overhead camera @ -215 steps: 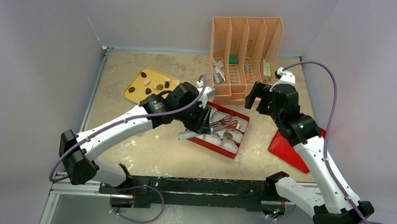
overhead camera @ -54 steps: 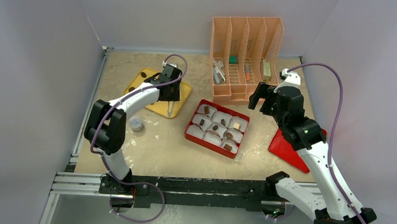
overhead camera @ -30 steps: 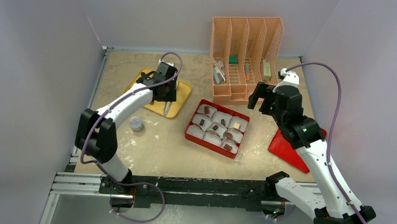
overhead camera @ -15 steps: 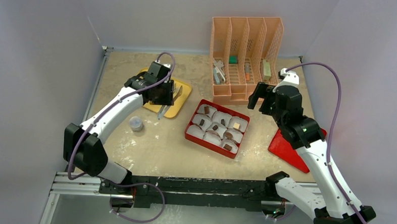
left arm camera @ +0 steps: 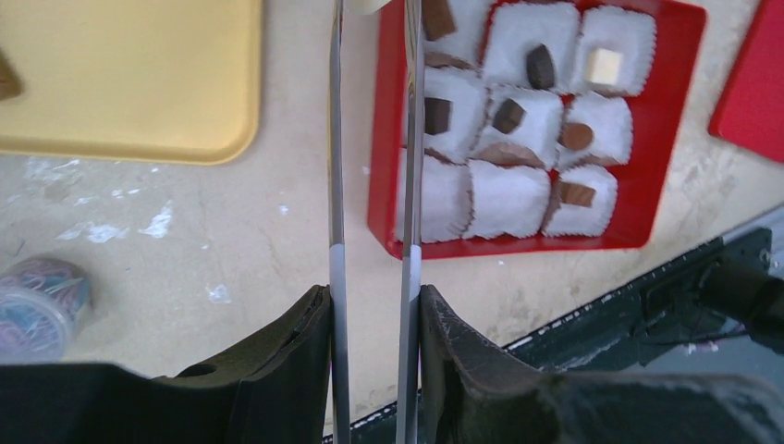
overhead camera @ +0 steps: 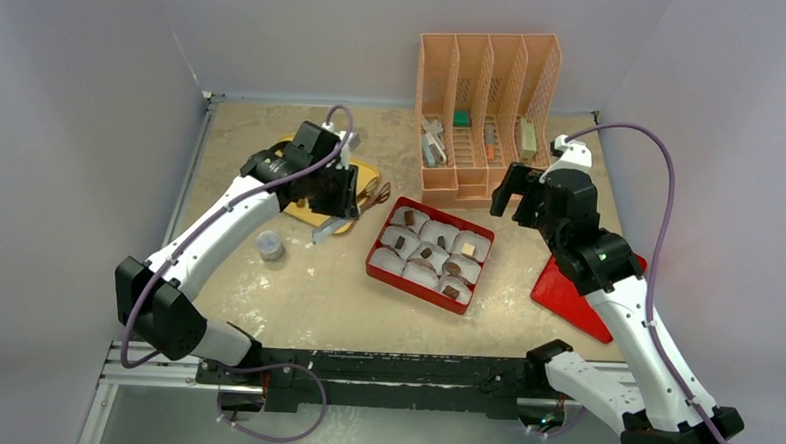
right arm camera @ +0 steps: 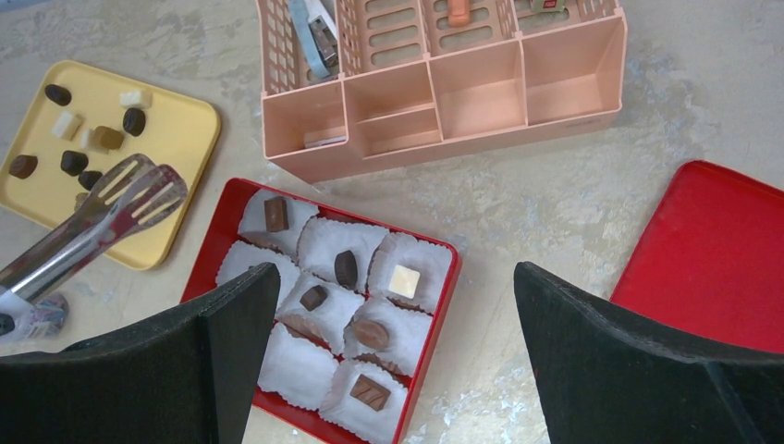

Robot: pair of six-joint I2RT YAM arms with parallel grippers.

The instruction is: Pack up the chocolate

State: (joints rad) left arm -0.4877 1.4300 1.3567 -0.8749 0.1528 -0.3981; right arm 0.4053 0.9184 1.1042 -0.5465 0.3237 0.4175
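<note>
Left wrist view: our left gripper (left arm camera: 370,301) is clamping part-closed on tongs (left arm camera: 336,166), presumably because the chocolate (right arm camera: 346,268) is too small to grip directly; seven pieces are sitting in the red box (left arm camera: 682,92), others on the yellow tray (left arm camera: 139,92). Our right gripper (right arm camera: 388,277) is hanging wide open, empty.

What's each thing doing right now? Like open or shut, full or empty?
left pincer, shut on the tongs
right pincer, open, holding nothing
tongs, gripped, arms squeezed close together
red box, open, lid off
paper cups, seven filled, two empty
yellow tray, has loose chocolates on it
red lid, lying flat on the table
</note>
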